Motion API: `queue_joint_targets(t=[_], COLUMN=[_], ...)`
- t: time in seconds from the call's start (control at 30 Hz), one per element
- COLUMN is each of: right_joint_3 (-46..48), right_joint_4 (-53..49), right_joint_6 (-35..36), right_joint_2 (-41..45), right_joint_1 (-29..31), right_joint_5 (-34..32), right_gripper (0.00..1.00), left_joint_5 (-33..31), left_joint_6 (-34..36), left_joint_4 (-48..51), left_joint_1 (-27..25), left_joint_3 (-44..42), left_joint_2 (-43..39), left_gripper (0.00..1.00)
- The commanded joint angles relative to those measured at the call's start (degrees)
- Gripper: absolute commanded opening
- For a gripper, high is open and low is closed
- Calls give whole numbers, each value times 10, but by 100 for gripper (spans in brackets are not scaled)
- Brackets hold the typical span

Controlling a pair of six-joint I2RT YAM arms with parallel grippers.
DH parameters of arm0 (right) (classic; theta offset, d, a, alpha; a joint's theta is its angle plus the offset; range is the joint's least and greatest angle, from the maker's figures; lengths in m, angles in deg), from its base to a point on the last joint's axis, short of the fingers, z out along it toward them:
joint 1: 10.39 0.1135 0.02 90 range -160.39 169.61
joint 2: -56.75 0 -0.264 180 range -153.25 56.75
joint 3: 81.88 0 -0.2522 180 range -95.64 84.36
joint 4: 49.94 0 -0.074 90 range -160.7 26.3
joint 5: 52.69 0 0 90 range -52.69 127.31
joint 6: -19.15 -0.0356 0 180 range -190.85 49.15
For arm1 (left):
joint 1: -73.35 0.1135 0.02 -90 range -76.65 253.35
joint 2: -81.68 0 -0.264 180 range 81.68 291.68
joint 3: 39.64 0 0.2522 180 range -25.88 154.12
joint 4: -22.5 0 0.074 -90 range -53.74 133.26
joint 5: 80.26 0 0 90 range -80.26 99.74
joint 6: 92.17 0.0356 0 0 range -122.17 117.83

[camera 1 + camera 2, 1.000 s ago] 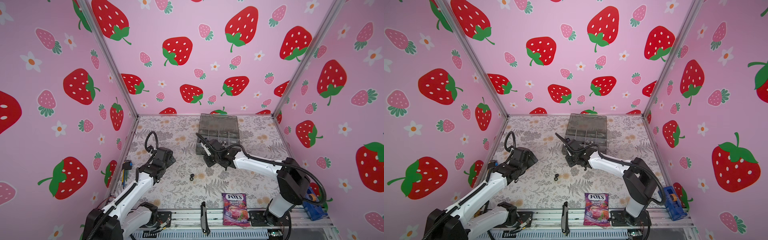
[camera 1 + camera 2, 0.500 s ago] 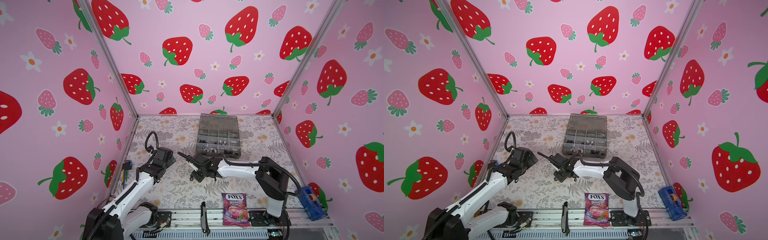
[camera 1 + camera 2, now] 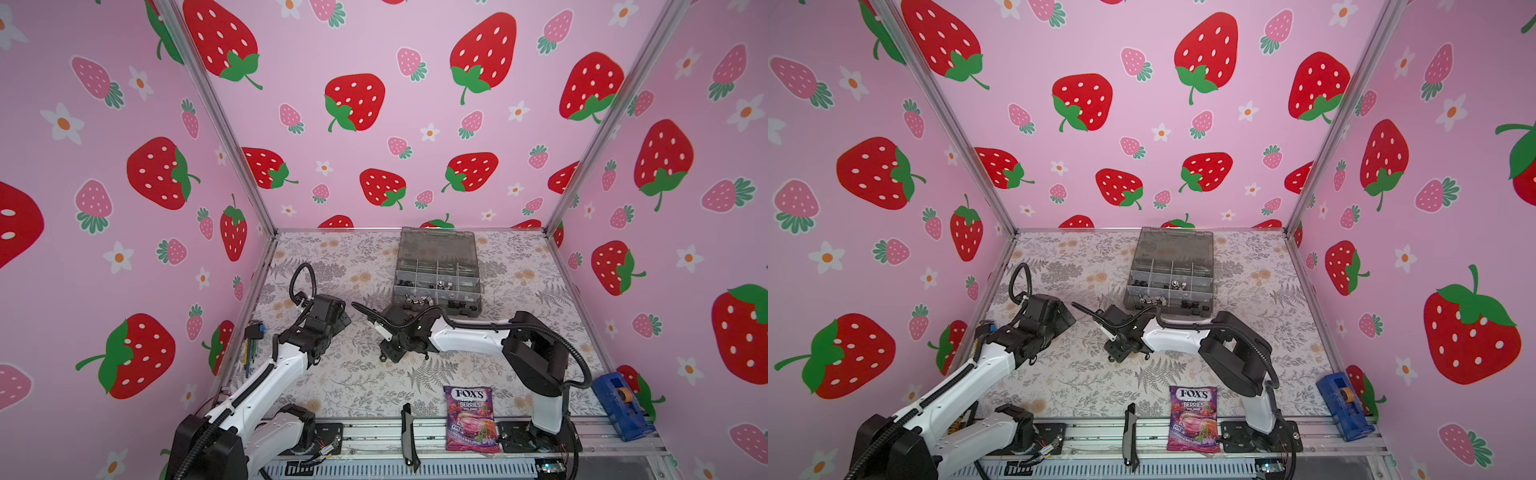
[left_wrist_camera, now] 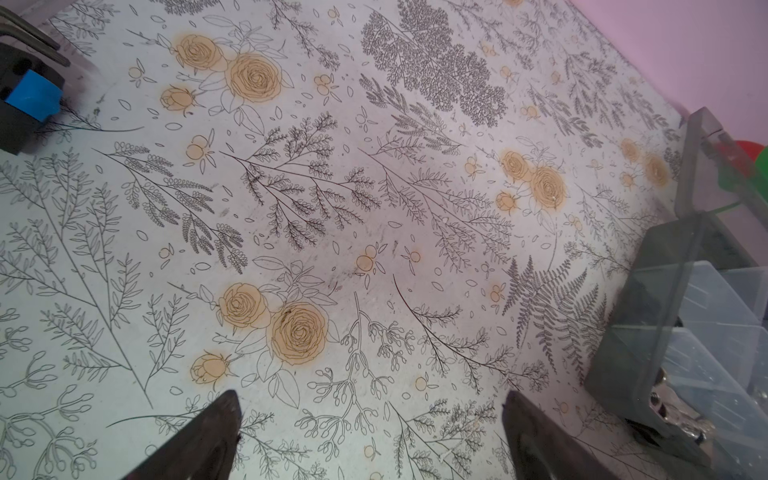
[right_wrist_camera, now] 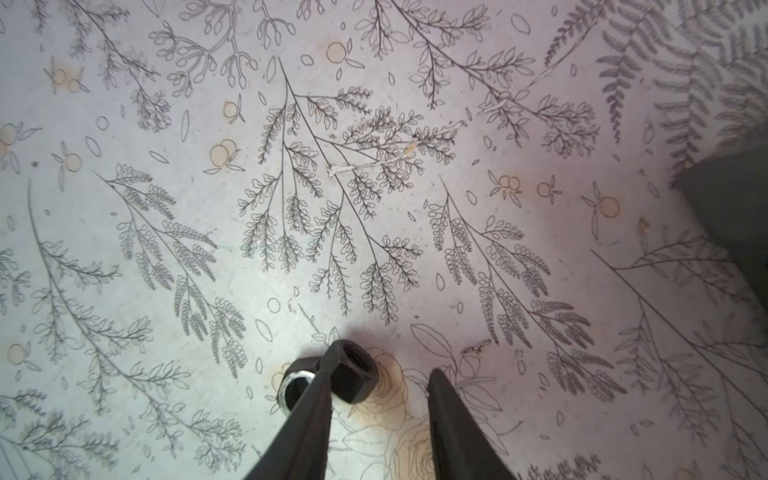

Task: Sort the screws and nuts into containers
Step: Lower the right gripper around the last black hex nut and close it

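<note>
The right gripper [image 5: 382,368] sits low over the table [image 5: 374,208] a little left of the middle, near and to the left of the organiser box [image 3: 437,247]. Its jaws stand partly open with nothing clamped. In the right wrist view a black nut [image 5: 351,376] lies on the table between the two fingers, touching the tip of one finger [image 5: 313,411], while the other finger is clear of it. A second nut [image 5: 294,388], dark with a bright rim, lies just outside that same finger, right beside the black nut. In the top left view the right gripper [image 3: 390,353] hides only one of them. The left gripper [image 4: 370,409] hangs over bare table further left, jaws spread wide and empty. The organiser box stands at the far middle of the table with its lid open on the far side. Small silver pieces [image 3: 419,300] and black pieces [image 3: 405,283] lie in its near compartments, too small to tell nuts from screws. A purple candy bag [image 3: 471,417] lies at the near edge, and a blue box [image 3: 619,405] sits at the near right corner.
</note>
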Motion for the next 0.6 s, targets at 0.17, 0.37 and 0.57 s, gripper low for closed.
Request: queue_joint_targets(t=[0.17, 0.37, 0.57], right_joint_3=[-9, -13, -24], right_joint_4=[-1, 1, 1], right_joint_6=[9, 7, 8], right_joint_2=[-18, -25, -37], right_joint_1=[2, 2, 2], right_joint_5=[6, -5, -8], right_gripper=[41, 40, 38], left_joint_5=[-7, -7, -8], left_joint_6=[-12, -12, -14], left_joint_4=[7, 8, 11], left_joint_1=[4, 4, 5], left_joint_3=[14, 12, 8], left_joint_2=[5, 2, -2], left_gripper=[99, 99, 99])
